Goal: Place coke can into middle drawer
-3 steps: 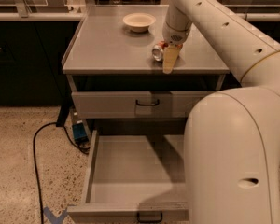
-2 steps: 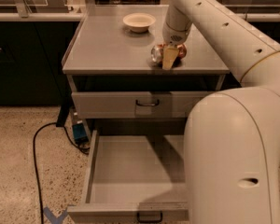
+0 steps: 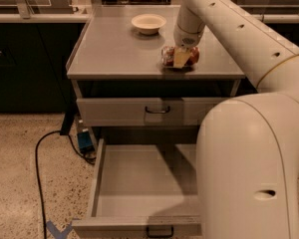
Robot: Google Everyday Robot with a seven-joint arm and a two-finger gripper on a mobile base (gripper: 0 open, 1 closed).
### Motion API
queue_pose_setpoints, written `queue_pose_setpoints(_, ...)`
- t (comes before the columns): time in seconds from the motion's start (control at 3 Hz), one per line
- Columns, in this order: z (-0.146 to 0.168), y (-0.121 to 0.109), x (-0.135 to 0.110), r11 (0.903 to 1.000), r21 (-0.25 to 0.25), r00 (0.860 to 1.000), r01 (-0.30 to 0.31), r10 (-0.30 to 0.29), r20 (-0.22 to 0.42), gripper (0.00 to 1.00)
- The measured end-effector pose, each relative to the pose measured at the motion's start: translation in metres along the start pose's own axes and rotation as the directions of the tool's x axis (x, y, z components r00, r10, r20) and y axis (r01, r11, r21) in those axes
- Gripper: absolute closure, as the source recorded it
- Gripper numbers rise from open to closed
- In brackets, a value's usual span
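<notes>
The coke can (image 3: 192, 57) lies on its side on the grey cabinet top (image 3: 114, 54), near the front right. My gripper (image 3: 181, 58) reaches down from the arm and sits right over the can's middle, so red shows on both sides of it. The can rests on the top. The middle drawer (image 3: 139, 183) is pulled wide open below, with a bare grey floor and a small dark handle (image 3: 159, 231) at its front edge. My white body hides the drawer's right part.
A cream round bowl (image 3: 148, 23) stands at the back of the cabinet top. The upper drawer front (image 3: 114, 111) is closed. A black cable (image 3: 38, 168) and a blue box (image 3: 84, 141) lie on the speckled floor to the left. My white body (image 3: 254, 173) fills the right foreground.
My gripper has closed further over the can's middle. The can now shows on both sides of it. The drawer has not moved.
</notes>
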State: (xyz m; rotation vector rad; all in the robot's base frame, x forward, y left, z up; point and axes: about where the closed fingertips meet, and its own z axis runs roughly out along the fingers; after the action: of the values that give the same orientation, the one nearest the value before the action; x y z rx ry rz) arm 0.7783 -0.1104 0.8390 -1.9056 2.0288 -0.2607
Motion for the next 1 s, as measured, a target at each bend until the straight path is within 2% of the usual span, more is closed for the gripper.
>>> queue_pose_setpoints(0.33,-0.006,-0.002,-0.001,0.9982,0.001,0.995,-0.059,0.059,0.083,1.0)
queue_pose_setpoints(0.67,-0.032,0.003,-0.011,0.9916,0.006,0.963,-0.129,0.124,0.238,1.0)
queue_pose_setpoints(1.0,-0.049,0.03,-0.023,0.9823,-0.051,0.919,-0.18,0.187,0.347,1.0)
